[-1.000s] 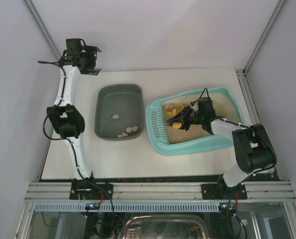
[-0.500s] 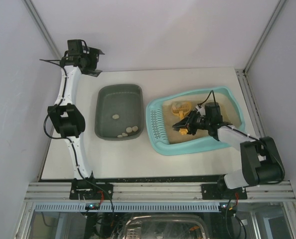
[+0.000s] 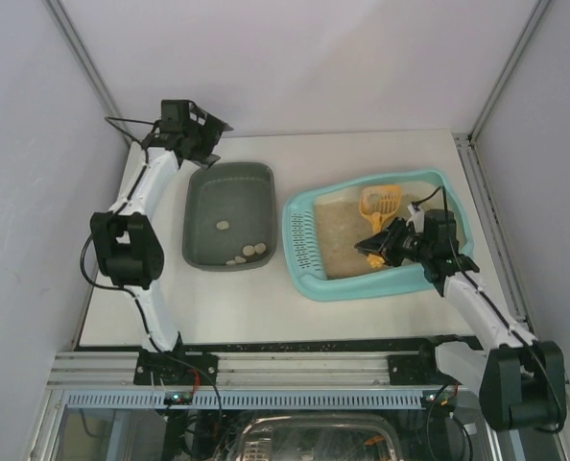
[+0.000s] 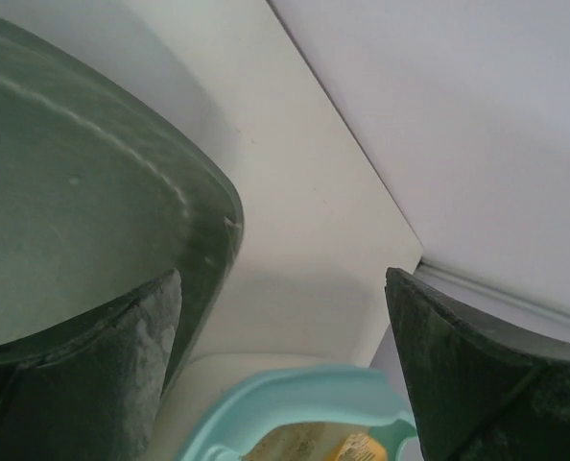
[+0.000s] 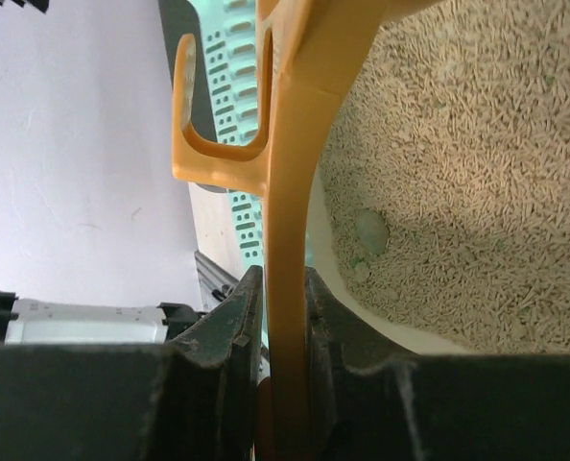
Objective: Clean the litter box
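Observation:
The light-teal litter box (image 3: 362, 288) lies right of centre, with beige litter and a perforated strip at its left end. My right gripper (image 3: 376, 247) is shut on the handle of an orange slotted scoop (image 3: 381, 202), whose head lies over the litter at the far side. In the right wrist view the jaws (image 5: 285, 307) clamp the orange handle (image 5: 290, 173) above the litter (image 5: 458, 144); a pale clump (image 5: 369, 230) lies near the box wall. My left gripper (image 3: 203, 130) is open and empty above the table by the grey tub's far end; it also shows in the left wrist view (image 4: 285, 365).
A dark grey-green tub (image 3: 194, 221) stands left of the litter box and holds a few pale clumps (image 3: 247, 252). In the left wrist view the tub's corner (image 4: 74, 192) and a corner of the litter box (image 4: 304, 394) show. White walls close the table at the back and sides.
My right arm has drawn back to the right, carrying the scoop from the box's left middle to near its middle. My left arm has swung right toward the tub's far end.

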`<state>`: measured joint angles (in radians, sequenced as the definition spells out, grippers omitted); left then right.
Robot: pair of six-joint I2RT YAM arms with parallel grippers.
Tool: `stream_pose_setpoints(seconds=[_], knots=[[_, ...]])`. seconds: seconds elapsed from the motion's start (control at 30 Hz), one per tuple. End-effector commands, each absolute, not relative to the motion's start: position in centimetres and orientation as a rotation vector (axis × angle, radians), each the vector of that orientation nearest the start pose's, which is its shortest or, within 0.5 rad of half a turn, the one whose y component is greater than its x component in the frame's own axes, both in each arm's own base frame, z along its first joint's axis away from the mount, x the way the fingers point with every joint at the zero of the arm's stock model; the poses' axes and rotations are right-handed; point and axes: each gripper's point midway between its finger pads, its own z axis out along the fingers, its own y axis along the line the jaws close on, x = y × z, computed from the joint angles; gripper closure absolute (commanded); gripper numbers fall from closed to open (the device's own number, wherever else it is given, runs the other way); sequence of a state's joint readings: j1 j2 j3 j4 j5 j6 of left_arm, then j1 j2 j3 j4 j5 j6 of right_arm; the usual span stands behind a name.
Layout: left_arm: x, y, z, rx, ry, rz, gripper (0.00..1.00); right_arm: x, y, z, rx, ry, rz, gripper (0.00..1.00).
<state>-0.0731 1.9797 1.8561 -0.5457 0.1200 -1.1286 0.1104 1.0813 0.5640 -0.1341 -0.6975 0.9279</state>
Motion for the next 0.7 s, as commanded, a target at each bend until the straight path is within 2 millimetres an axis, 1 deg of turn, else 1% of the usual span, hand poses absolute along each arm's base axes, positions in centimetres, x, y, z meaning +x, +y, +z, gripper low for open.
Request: stream_pose_setpoints(seconds=[0.0, 0.03, 0.07, 0.1, 0.17, 0.2, 0.33, 0.4, 0.5, 0.57, 0.67], knots=[[52.8, -12.3, 26.8, -0.939, 1.957, -0.834, 0.10, 23.1, 15.7, 14.1, 0.520, 2.304, 1.250, 1.00], [51.8, -12.6, 27.3, -0.930, 1.935, -0.850, 0.10, 22.4, 15.7, 13.9, 0.513, 2.310, 1.247, 1.00], [51.0, -12.9, 26.8, -0.930, 1.934, -0.853, 0.10, 22.0, 15.5, 13.8, 0.503, 2.310, 1.233, 1.00], [49.9, -13.1, 25.8, -0.934, 1.945, -0.848, 0.10, 21.5, 15.5, 13.7, 0.486, 2.305, 1.229, 1.00], [48.0, -13.2, 25.8, -0.922, 1.937, -0.851, 0.10, 20.8, 15.3, 13.3, 0.466, 2.293, 1.221, 1.00], [47.1, -13.3, 25.9, -0.910, 1.933, -0.851, 0.10, 20.4, 15.2, 12.8, 0.457, 2.295, 1.224, 1.00], [43.6, -12.5, 25.7, -0.903, 1.909, -0.816, 0.10, 19.4, 15.1, 11.7, 0.426, 2.263, 1.258, 1.00], [42.1, -11.8, 26.2, -0.891, 1.888, -0.800, 0.10, 19.2, 15.2, 11.7, 0.422, 2.234, 1.289, 1.00], [40.3, -10.5, 26.8, -0.865, 1.881, -0.724, 0.09, 19.1, 15.3, 12.3, 0.386, 2.192, 1.326, 1.00], [39.5, -9.8, 27.1, -0.850, 1.878, -0.684, 0.09, 19.1, 15.4, 12.7, 0.357, 2.154, 1.357, 1.00], [38.9, -9.9, 27.0, -0.820, 1.900, -0.680, 0.09, 19.2, 15.3, 13.5, 0.302, 2.089, 1.367, 1.00]])
